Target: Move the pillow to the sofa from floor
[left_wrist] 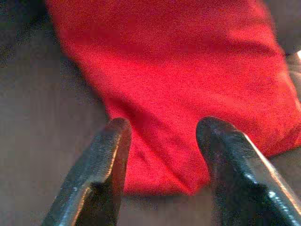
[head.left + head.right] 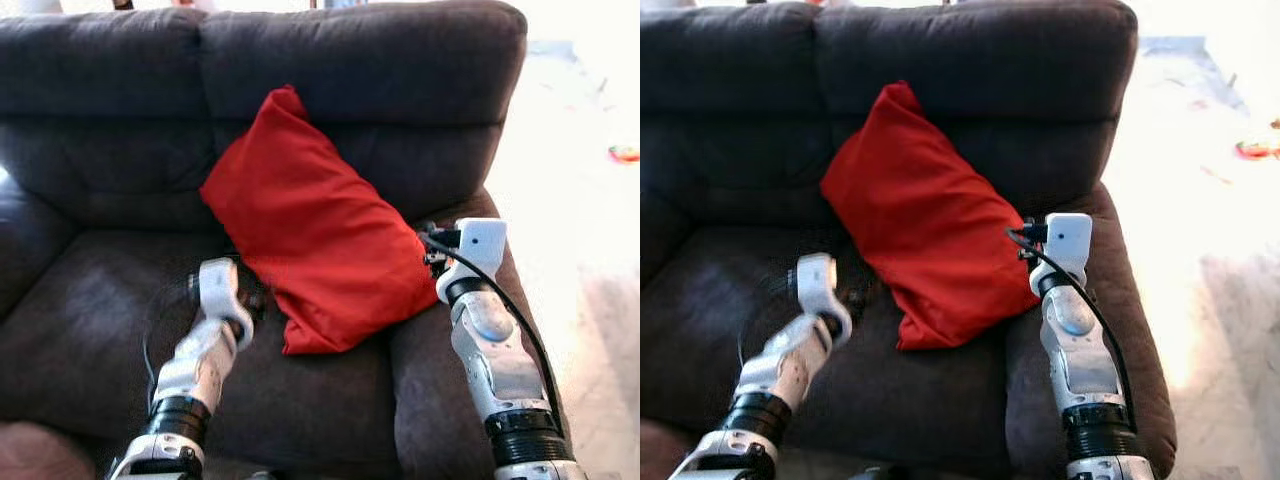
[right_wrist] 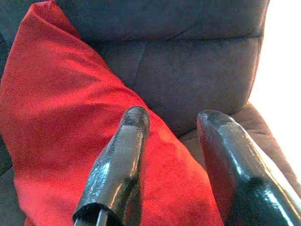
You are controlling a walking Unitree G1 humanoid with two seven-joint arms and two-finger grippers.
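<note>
Pillow (image 2: 315, 235): red, and we found it lying on the sofa (image 2: 100, 300), tilted, its upper corner leaning against the backrest and its lower end resting on the seat cushion beside the right armrest.
Sofa: dark grey, two back cushions; we saw the pillow on its right half.
Left hand (image 1: 162, 136): our left arm reached over the seat cushion toward the pillow's lower left edge; through the left wrist view we saw both black fingers (image 1: 101, 165) spread wide apart, nothing between them, the pillow's lower end just ahead.
Right hand (image 3: 171, 120): our right arm stood above the right armrest, next to the pillow's lower right side; its fingers were parted with a clear gap and held nothing, pointing at the pillow and the backrest.
Floor (image 2: 590, 200): pale and brightly lit, to the right of the sofa.
</note>
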